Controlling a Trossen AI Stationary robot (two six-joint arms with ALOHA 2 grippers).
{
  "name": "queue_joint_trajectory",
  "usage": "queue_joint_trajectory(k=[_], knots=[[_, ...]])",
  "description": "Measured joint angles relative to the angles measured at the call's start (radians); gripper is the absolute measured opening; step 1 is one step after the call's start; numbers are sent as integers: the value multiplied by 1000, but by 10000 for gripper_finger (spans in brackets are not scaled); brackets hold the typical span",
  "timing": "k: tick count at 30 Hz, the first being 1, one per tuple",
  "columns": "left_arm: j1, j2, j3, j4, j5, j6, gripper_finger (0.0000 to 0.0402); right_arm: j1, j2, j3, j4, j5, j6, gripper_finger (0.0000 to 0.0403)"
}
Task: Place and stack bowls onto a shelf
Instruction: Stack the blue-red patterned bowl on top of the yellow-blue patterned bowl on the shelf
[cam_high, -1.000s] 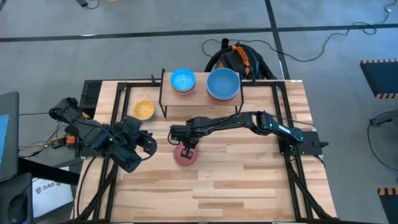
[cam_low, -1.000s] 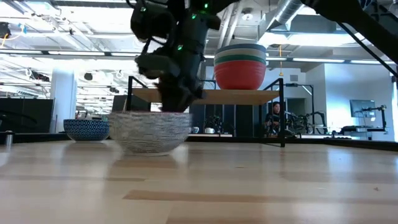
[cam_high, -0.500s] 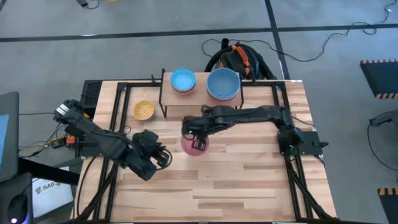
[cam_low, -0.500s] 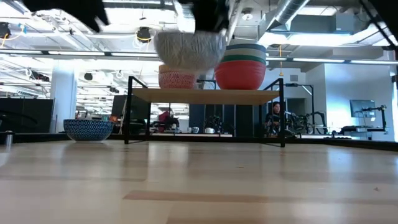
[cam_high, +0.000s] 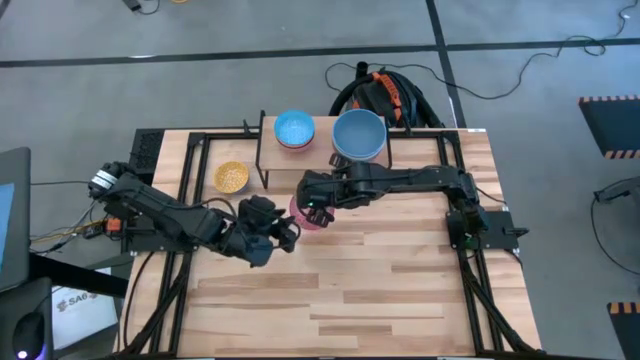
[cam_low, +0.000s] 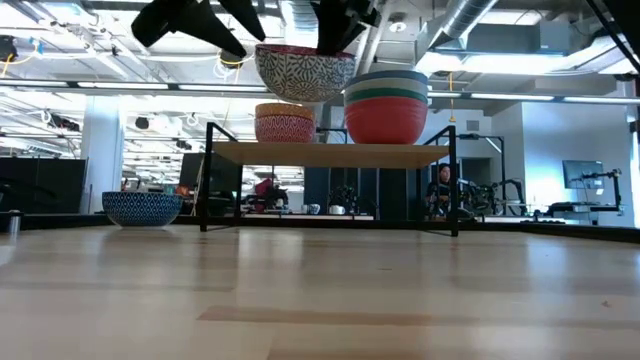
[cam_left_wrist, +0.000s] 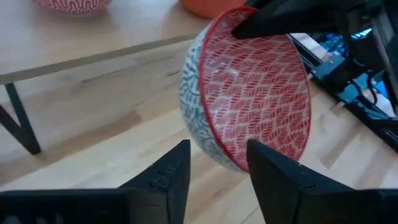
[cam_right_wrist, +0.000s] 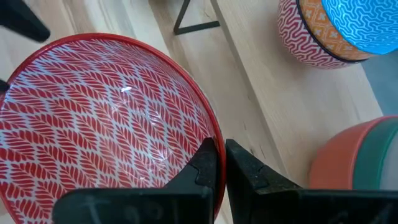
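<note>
The left tool (cam_high: 283, 232), fingers parted and empty, hovers at 8 o'clock of the pink bowl (cam_high: 305, 214). The right tool (cam_high: 318, 199) pinches the bowl's rim, holding it in the air just before the shelf (cam_high: 322, 160). It looks rigid, glazed, probably slick and breakable; the rim seems the sensible hold. At 12 o'clock stand two stacks.

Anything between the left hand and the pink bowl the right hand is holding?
Nothing: the left wrist view shows only open air between the open left hand and the pink bowl. The right hand pinches its rim.
</note>
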Motion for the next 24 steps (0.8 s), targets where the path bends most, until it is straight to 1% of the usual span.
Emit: queue_joint_trajectory(k=[5, 8, 11, 16, 24], knots=[[0, -4, 0, 17, -9, 7, 168, 1, 0, 0, -5, 2, 0, 37], [20, -1, 0, 11, 4, 3, 173, 1, 0, 0, 6, 1, -4, 37], [53, 17, 0, -24, 36, -20, 168, 7, 0, 0, 22, 1, -6, 37], [84, 34, 2, -33, 87, -39, 130, 19, 0, -1, 9, -16, -9, 37], [93, 32, 2, -24, 76, -72, 38, 32, -7, -1, 10, -10, 13, 37]])
